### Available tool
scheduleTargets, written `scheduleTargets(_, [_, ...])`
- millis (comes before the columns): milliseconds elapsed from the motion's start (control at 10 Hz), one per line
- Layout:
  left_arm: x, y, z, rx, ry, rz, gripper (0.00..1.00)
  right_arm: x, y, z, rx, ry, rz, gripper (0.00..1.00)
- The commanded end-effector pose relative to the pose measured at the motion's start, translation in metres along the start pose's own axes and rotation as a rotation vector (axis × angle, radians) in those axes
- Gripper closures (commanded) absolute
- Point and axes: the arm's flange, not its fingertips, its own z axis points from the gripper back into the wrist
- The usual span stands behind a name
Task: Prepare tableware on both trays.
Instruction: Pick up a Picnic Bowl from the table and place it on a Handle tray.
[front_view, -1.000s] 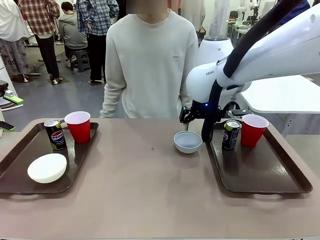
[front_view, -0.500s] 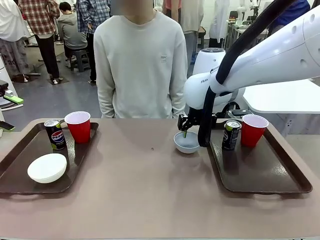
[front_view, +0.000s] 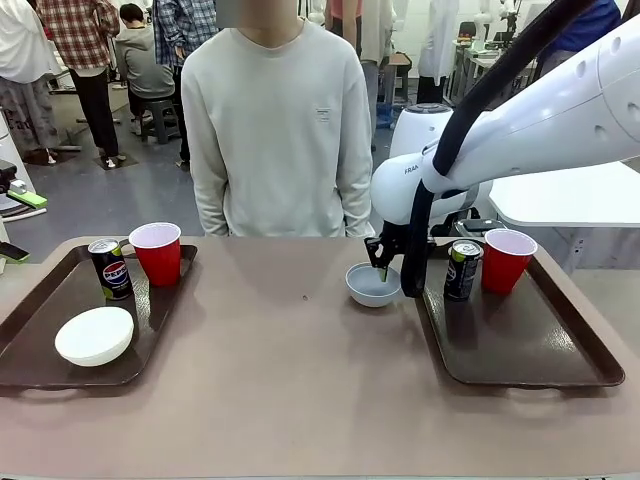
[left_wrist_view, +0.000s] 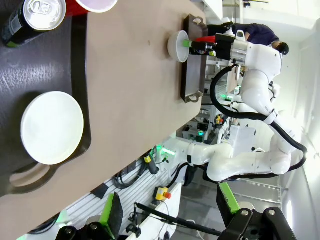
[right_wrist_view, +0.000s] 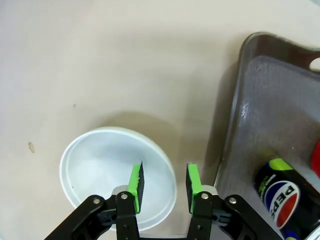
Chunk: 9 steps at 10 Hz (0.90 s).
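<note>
The grey-blue bowl (front_view: 370, 287) (right_wrist_view: 107, 167) rests on the table just left of the right tray (front_view: 520, 345) (right_wrist_view: 260, 115). My right gripper (front_view: 383, 268) (right_wrist_view: 164, 182) is open and low over the bowl's right rim, one pad (right_wrist_view: 135, 182) inside the bowl and the other outside it. That tray carries a dark can (front_view: 462, 270) (right_wrist_view: 282, 197) and a red cup (front_view: 507, 260). The left tray (front_view: 30, 345) (left_wrist_view: 30, 65) holds a white bowl (front_view: 94, 335) (left_wrist_view: 52, 127), a can (front_view: 110, 268) and a red cup (front_view: 157, 252). My left gripper (left_wrist_view: 169, 200) is open, high above its tray.
A person in a pale sweater (front_view: 275, 130) stands at the far edge of the table, arms down. The brown tabletop (front_view: 280, 380) between the trays is bare but for the grey-blue bowl. Other people stand farther back.
My right gripper has come down onto the grey-blue bowl's rim. The person has stepped a little to the left.
</note>
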Motion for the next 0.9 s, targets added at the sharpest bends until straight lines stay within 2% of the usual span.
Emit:
scheduleTargets(0, [-0.0017,-0.0006,0.0018,-0.013,0.000,-0.007,0.00,0.0016,0.0058,-0.0048,-0.045,-0.055,-0.019,0.53])
scheduleTargets(200, [-0.0017,-0.0006,0.0018,-0.013,0.000,-0.007,0.00,0.0027,0.0045,-0.0053,-0.039,-0.043,-0.014,0.53])
scheduleTargets(300, [-0.0017,-0.0006,0.0018,-0.013,0.000,-0.007,0.00,0.0045,0.0031,-0.0067,-0.032,-0.016,-0.018,0.73])
scheduleTargets(400, [-0.0017,-0.0006,0.0018,-0.013,0.000,-0.007,0.00,0.0047,0.0024,-0.0073,-0.027,-0.007,-0.020,0.73])
scheduleTargets(500, [-0.0017,-0.0006,0.0018,-0.013,0.000,-0.007,0.00,0.0047,0.0022,-0.0072,-0.024,-0.001,-0.022,0.92])
scheduleTargets(600, [-0.0017,-0.0006,0.0018,-0.013,0.000,-0.007,0.00,0.0043,0.0018,-0.0071,-0.023,0.004,-0.021,0.78])
scheduleTargets(700, [-0.0017,-0.0006,0.0018,-0.013,0.000,-0.007,0.00,0.0039,0.0017,-0.0059,-0.021,0.006,-0.022,1.00])
scheduleTargets(800, [-0.0017,-0.0006,0.0018,-0.013,0.000,-0.007,0.00,0.0017,0.0011,-0.0006,-0.018,0.008,-0.022,0.97])
